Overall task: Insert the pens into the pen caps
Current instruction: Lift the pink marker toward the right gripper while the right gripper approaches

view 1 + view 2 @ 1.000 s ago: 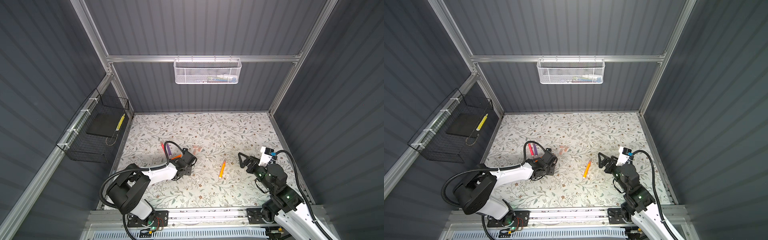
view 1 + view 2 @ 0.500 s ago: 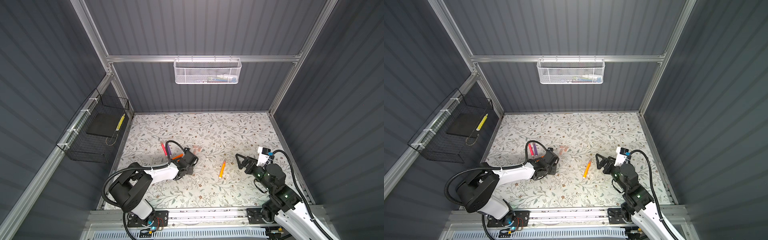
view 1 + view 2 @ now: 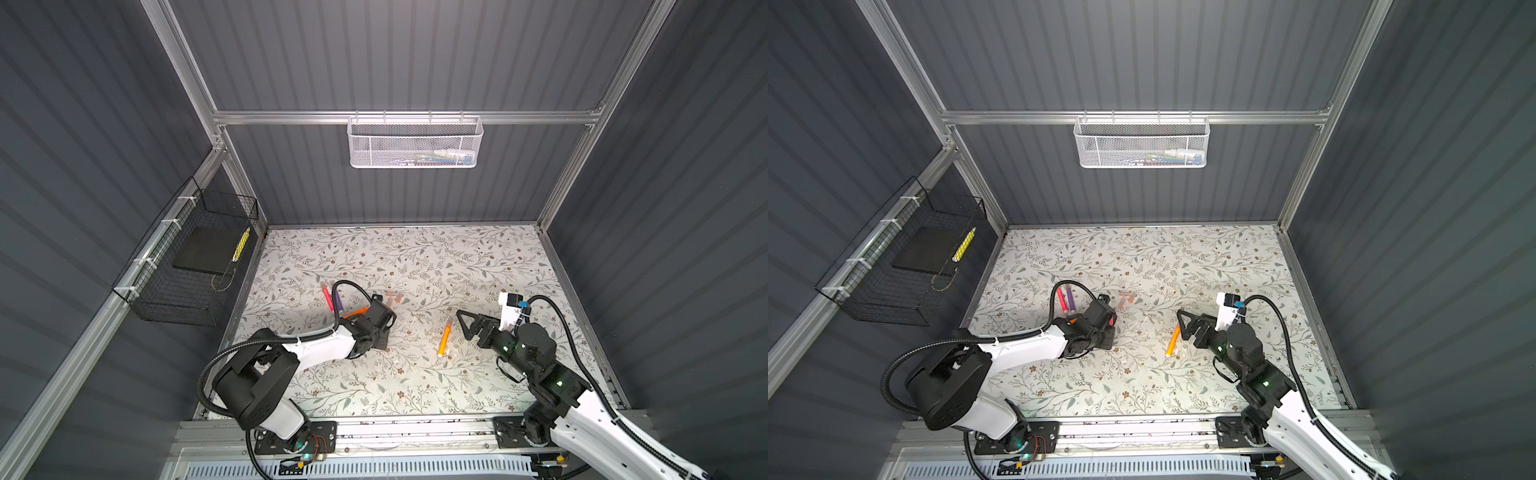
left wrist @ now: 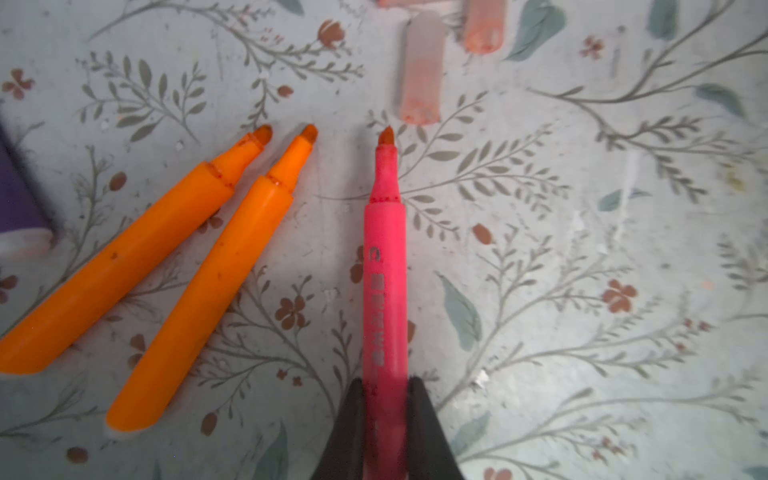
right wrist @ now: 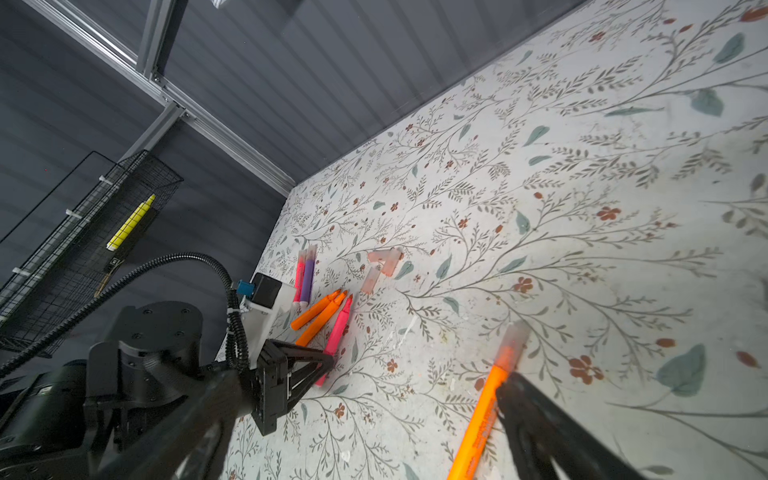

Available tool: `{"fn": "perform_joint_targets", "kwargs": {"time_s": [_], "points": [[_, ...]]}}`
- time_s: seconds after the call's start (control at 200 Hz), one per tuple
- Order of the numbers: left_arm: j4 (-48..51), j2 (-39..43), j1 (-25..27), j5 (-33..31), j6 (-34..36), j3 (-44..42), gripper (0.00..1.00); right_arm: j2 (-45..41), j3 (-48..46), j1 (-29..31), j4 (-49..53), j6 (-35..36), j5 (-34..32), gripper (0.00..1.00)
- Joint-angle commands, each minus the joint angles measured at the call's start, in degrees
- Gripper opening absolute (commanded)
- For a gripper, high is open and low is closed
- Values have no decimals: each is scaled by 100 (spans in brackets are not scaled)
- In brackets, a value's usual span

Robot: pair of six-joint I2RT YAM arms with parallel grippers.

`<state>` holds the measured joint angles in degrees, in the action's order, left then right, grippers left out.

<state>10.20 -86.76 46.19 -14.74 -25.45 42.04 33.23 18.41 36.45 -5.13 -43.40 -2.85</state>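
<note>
My left claw [image 4: 386, 399] is clenched on the rear of the pink pen's [image 4: 385, 266] barrel. The pen lies low over the desk [image 3: 457, 266] with its tip aimed at the pen caps [image 4: 420, 70] just ahead. I judge this to be the pick-up step for this pen, with the grip made and the insertion not yet begun. Next I must lift slightly, line the tip up with the nearest cap's open end and push straight in. That loose cap will likely slide away unless something braces it. My right claw [image 3: 467, 328] stands spread wide and empty, just beside an orange pen [image 3: 444, 340] whose tip looks covered by a translucent cap. The left wrist view alone shows the pinch itself, the bare tip, and two uncapped orange pens [image 4: 199, 299] lying just beside the pink one. In both top views my wrist largely hides all that. The right wrist view adds the side of my left claw low at the desk, a pink and purple pair [image 5: 304, 274] lying side by side beyond it, and both fingers of my right claw.
</note>
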Motion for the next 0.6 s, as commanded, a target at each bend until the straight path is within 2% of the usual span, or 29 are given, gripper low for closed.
{"fn": "perform_joint_targets", "kwargs": {"time_s": [0.0,0.14,0.285,0.41,0.595], "points": [[-139,453,325,58,353,147,0,353,49,445,-619,-186,-473,99],[-330,672,867,-203,500,261,0,921,-15,903,-1193,-630,-964,99],[-999,890,1286,50,722,2,0,1469,-91,1194,-1930,-931,-1127,99],[-1396,1020,1454,422,738,-194,0,1899,-166,1275,-2527,-1276,-1052,93],[-1832,1307,1787,419,805,-477,0,2298,-198,1347,-2858,-1551,-1136,85]]}}
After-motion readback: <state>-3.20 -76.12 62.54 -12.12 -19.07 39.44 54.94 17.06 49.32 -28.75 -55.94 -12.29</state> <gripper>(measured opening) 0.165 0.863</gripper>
